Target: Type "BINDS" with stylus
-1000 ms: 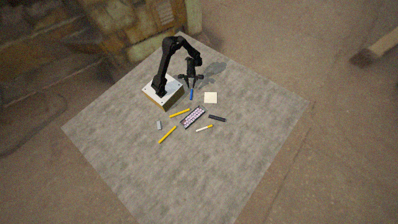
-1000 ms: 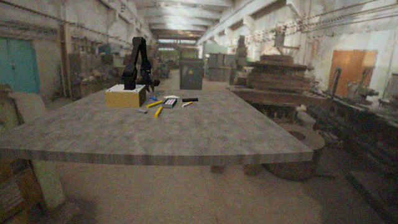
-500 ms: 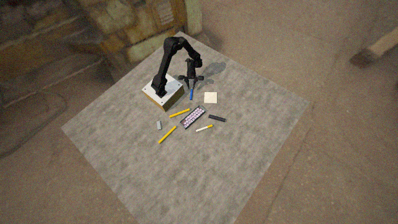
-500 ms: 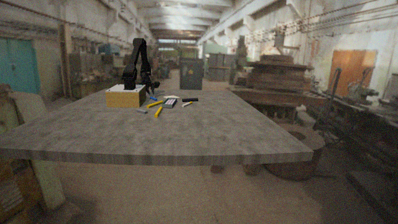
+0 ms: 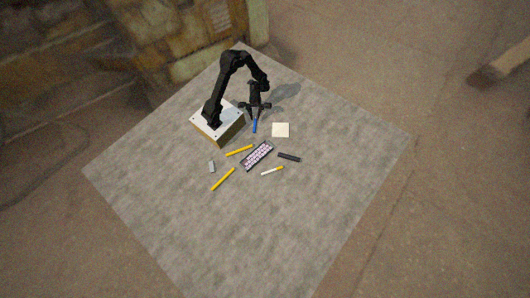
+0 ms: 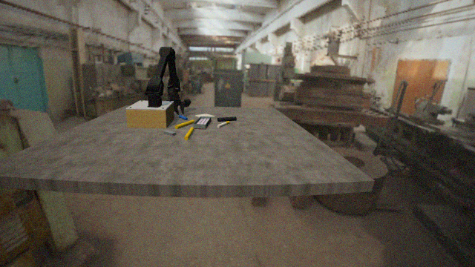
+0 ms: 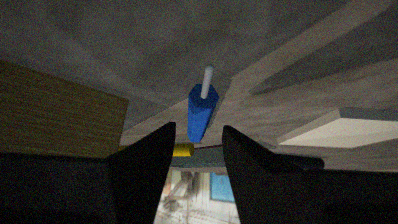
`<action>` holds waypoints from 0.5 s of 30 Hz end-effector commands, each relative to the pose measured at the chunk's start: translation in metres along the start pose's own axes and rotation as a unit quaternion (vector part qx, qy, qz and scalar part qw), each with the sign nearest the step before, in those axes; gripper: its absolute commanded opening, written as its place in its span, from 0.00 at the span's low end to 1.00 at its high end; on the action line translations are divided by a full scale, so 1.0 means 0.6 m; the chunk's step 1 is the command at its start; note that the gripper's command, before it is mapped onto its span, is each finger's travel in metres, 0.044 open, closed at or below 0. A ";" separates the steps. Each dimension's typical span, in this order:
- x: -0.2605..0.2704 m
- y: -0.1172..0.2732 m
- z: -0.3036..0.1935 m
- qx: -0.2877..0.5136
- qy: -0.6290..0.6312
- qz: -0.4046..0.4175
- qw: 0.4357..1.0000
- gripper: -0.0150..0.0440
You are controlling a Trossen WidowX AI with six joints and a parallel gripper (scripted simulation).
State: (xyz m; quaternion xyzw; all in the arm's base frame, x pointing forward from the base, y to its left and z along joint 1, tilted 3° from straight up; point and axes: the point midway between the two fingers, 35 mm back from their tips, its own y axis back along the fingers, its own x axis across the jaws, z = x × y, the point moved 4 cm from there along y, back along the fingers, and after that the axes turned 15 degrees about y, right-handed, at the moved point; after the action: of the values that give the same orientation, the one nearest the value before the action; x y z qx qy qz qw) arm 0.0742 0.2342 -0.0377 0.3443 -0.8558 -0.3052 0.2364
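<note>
The blue stylus (image 5: 254, 126) (image 6: 182, 117) (image 7: 198, 117) lies on the desk beside the robot's base, its thin grey tip towards the top of the wrist view. My gripper (image 5: 255, 117) (image 7: 199, 130) is partly open and empty, pointing down at the stylus. In the wrist view the stylus's far end shows in the gap between the fingertips; no finger is seen touching it. The keyboard (image 5: 257, 156) (image 6: 202, 122) with pale pink keys lies beyond the stylus. In the wrist view only its dark side (image 7: 207, 161) shows, partly hidden by the fingers; its letters cannot be read.
A yellow stick (image 5: 239, 150) (image 7: 183, 149) lies between base block (image 5: 232, 132) (image 7: 60, 112) and keyboard. Another yellow stick (image 5: 223, 179), a grey block (image 5: 212, 166), a white-and-yellow pen (image 5: 272, 170), a black bar (image 5: 289, 157) and a cream pad (image 5: 281, 130) (image 7: 350, 133) lie around.
</note>
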 end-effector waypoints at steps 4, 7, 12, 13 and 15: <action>-0.003 -0.008 0.007 0.001 0.000 -0.001 1.000 0.51; -0.004 -0.012 0.011 0.001 0.000 -0.001 1.000 0.51; -0.005 -0.018 0.016 0.001 0.000 -0.001 1.000 0.51; -0.005 -0.018 0.017 0.001 0.000 -0.001 1.000 0.51; -0.005 -0.019 0.018 0.001 0.000 -0.001 1.000 0.51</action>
State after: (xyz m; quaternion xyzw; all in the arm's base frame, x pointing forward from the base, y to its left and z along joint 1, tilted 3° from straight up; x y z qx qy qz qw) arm 0.0743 0.2332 -0.0523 0.3437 -0.8561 -0.3048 0.2366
